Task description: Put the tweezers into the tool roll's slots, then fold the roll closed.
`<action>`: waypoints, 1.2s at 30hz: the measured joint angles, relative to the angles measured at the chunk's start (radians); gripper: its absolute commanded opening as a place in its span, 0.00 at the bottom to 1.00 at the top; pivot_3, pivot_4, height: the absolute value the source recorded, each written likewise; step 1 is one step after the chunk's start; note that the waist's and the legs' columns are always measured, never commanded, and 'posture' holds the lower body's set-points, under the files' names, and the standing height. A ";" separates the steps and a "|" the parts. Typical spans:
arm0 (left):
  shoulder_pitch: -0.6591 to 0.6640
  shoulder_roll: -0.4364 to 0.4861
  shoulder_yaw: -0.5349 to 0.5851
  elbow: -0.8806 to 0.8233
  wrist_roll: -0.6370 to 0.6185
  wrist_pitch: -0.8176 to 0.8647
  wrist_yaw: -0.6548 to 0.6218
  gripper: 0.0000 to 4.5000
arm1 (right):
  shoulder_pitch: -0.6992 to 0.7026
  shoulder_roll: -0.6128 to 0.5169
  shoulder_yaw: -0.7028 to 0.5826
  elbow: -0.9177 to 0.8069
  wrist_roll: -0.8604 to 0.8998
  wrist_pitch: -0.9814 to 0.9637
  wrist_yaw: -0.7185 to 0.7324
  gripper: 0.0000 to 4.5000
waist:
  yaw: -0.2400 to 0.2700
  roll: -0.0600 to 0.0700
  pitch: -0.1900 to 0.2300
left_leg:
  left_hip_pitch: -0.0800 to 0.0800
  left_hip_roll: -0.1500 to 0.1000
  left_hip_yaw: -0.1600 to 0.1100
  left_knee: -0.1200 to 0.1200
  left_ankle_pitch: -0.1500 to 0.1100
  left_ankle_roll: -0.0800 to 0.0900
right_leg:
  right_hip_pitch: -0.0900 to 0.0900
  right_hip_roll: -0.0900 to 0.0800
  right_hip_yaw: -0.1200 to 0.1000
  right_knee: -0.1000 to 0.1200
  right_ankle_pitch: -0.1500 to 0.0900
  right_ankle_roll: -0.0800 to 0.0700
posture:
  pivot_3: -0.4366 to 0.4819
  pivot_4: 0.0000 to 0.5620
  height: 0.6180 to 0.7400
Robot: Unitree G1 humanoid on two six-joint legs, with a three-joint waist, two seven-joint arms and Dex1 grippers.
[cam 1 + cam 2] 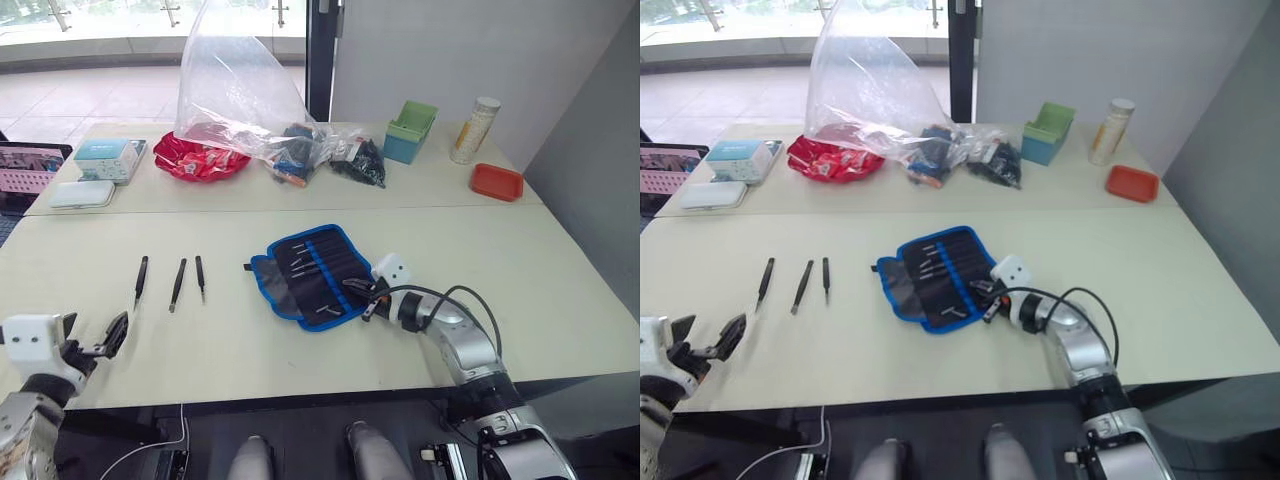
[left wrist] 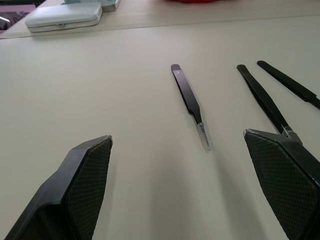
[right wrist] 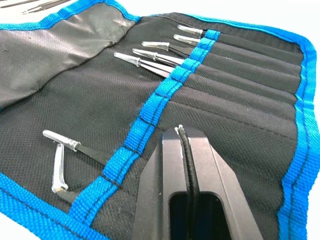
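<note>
The dark fabric tool roll with bright blue border lies unrolled on the pale table, several silver-tipped tweezers tucked in its slots. Three slim black tweezers lie loose well to its left. The right gripper, fingers pressed together, rests on the roll; the left gripper hovers spread wide near the loose tweezers.

Pale beige table, seam across far third. Near part: three loose tweezers in a row at left, tool roll open flat at centre. Far part, L to R: white case, teal box, red packet under clear plastic bag, green bin, canister, red tray.
</note>
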 measured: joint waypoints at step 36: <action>-0.371 0.111 -0.254 0.402 0.073 -0.037 0.171 0.99 | 0.043 -0.016 0.009 -0.046 -0.003 0.003 -0.010 0.00 | 0.015 0.004 -0.003 | 0.003 0.000 0.001 0.000 0.000 0.000 | 0.002 0.000 0.000 0.001 0.000 0.000 | 0.48 0.27 0.95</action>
